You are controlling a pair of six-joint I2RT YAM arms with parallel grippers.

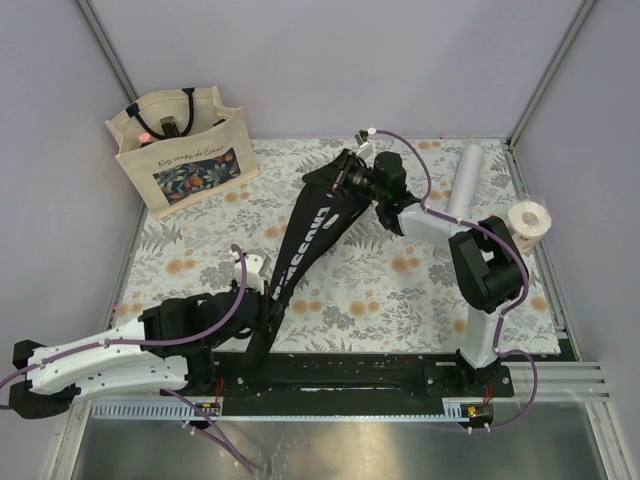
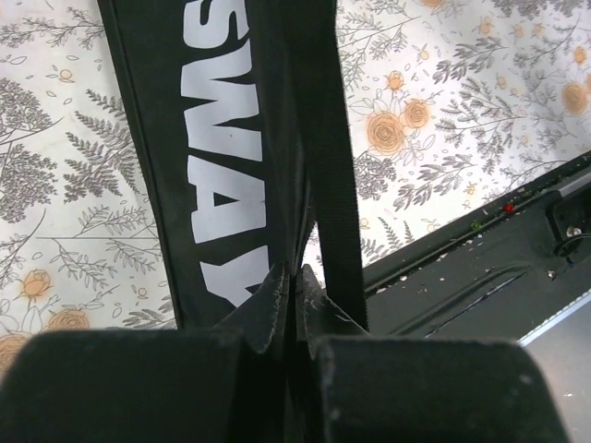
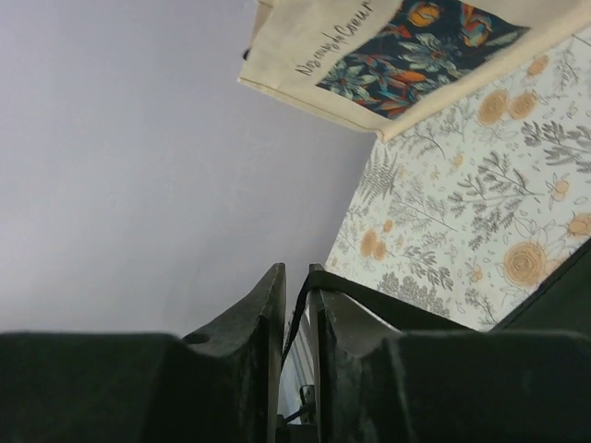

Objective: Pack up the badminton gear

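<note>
The long black cover (image 1: 310,225) lettered "CROSSWAY" stretches diagonally from the mat's far centre down to the near edge. My left gripper (image 1: 262,298) is shut on its near, narrow end. In the left wrist view the jaws (image 2: 295,281) pinch the black fabric beside the white lettering (image 2: 222,138) and a black strap (image 2: 334,185). My right gripper (image 1: 350,176) is shut on the cover's far, wide end. In the right wrist view a thin black edge (image 3: 319,277) sits between the fingers. The white tube (image 1: 465,178) lies at the far right. No racket shows in the open.
A beige floral tote bag (image 1: 182,150) stands at the far left, also in the right wrist view (image 3: 397,46). A pale tape roll (image 1: 528,222) sits at the right edge of the floral mat (image 1: 400,290). The black base rail (image 1: 350,375) runs along the near edge.
</note>
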